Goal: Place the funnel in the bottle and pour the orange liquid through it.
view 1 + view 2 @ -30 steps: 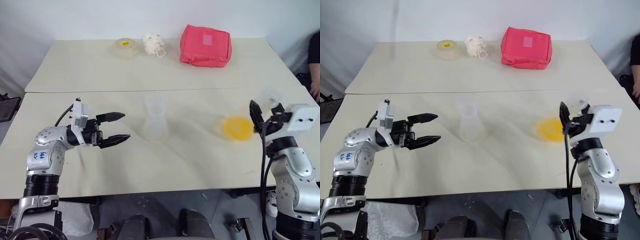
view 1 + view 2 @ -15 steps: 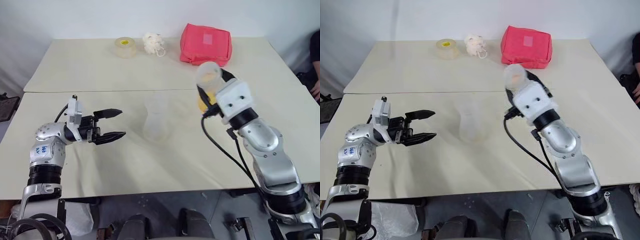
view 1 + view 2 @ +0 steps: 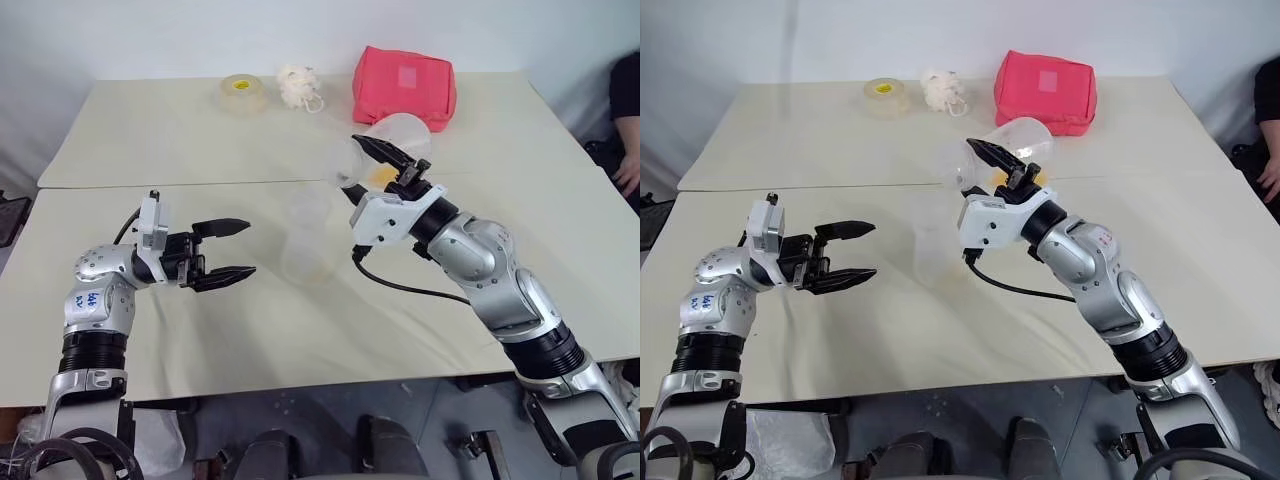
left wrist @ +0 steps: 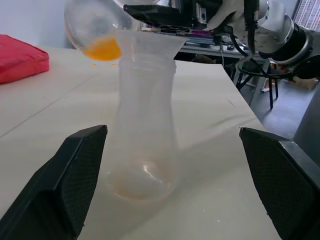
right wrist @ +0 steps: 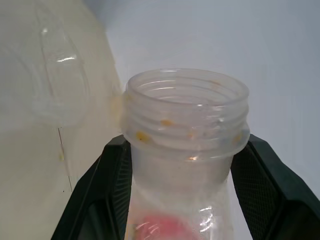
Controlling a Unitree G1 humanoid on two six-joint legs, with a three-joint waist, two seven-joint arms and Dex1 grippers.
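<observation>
Here, the right gripper (image 3: 385, 160) clasps a tilted flask (image 3: 385, 150) of orange liquid (image 4: 102, 50) by its neck — above the funnel (image 4: 155, 42) in the bottle (image 3: 305, 245). The left gripper (image 3: 238, 250) gapes empty, left of the bottle.

Two head-mounted eye views look forward and down across the beige table (image 3: 200, 140), sharing the clear plastic conical bottle (image 3: 305, 240) at centre. The left wrist view faces that bottle (image 4: 145, 120) closely from table level; the right wrist view looks closely along a tilted clear flask's threaded neck (image 5: 186, 120) above it.

person (image 3: 627, 130): cut off by right edge, only arm and hand seen | funnel (image 4: 159, 44): clear, outline hard to separate from bottle (image 4: 145, 125) neck | held flask (image 5: 186, 145): base cut off in right wrist view
</observation>
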